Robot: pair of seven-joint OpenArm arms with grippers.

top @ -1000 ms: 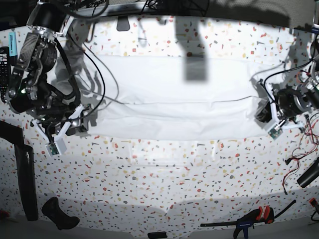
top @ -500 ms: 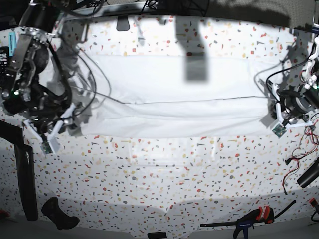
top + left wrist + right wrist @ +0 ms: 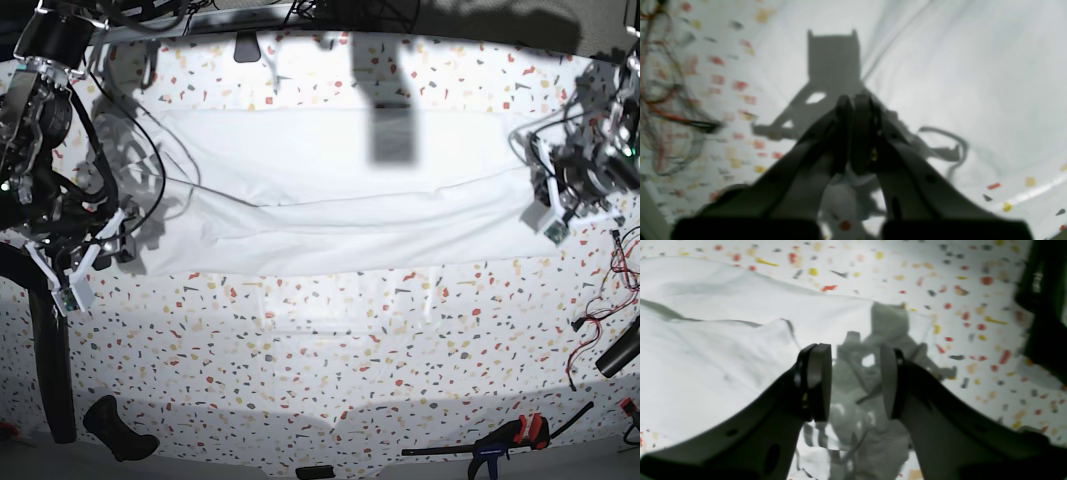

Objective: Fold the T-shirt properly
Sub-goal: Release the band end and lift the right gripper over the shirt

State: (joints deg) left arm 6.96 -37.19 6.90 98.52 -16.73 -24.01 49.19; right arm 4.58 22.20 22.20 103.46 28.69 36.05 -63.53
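Clearly the left claw point(image 3: 855, 103) is clenched, though whether it pinches cloth I cannot tell; the right claw point(image 3: 855, 380) hangs released. If cloth is caught, it may drag the T-shirt point(image 3: 350, 200), lying along the table's point(image 3: 320, 350) far edge. Since a second ago both arms have drawn outward.

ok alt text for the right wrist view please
An open claw hangs well above the rumpled edge of a white T-shirt, holding nothing. The shirt lies on a speckled table, and the claw's shadow falls on the cloth.
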